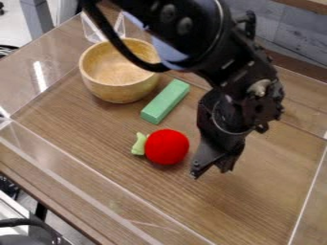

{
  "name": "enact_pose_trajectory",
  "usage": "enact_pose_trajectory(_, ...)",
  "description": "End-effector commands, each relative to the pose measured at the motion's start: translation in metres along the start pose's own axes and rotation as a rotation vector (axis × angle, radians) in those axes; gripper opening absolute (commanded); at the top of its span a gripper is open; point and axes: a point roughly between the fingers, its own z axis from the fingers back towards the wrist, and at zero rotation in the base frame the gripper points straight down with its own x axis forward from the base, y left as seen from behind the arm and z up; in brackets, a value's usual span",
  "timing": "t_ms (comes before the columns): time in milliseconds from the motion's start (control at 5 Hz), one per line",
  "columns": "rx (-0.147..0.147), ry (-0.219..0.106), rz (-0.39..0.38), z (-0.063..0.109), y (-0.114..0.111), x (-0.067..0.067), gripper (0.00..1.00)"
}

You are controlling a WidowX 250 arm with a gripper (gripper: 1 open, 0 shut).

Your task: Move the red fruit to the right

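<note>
The red fruit point(166, 146) lies on the table point(269, 196) in front of the green block point(165, 100), leafy cap to the left, free of any grip. The gripper point(205, 169) stands just right of it, tip down, jaws pressed together on nothing. In the inspector's judgement, the jaws should spread and straddle the fruit's middle before closing, or it may roll away.

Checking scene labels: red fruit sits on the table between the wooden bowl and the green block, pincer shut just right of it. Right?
Not quite. The camera view shows the red fruit in front of the green block, nearer the camera, not between it and the wooden bowl; the block lies right beside the bowl. The rest holds: the fruit is on the table, and the shut pincer is just right of it.
</note>
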Motion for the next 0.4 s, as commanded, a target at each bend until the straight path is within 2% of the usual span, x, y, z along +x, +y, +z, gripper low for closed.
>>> enact_pose_trajectory(0,-0.048,0.02,-0.061,0.013,-0.004,-0.004,0.0)
enact_pose_trajectory(200,-0.041,0.013,-0.04,0.025,-0.007,0.002,0.0)
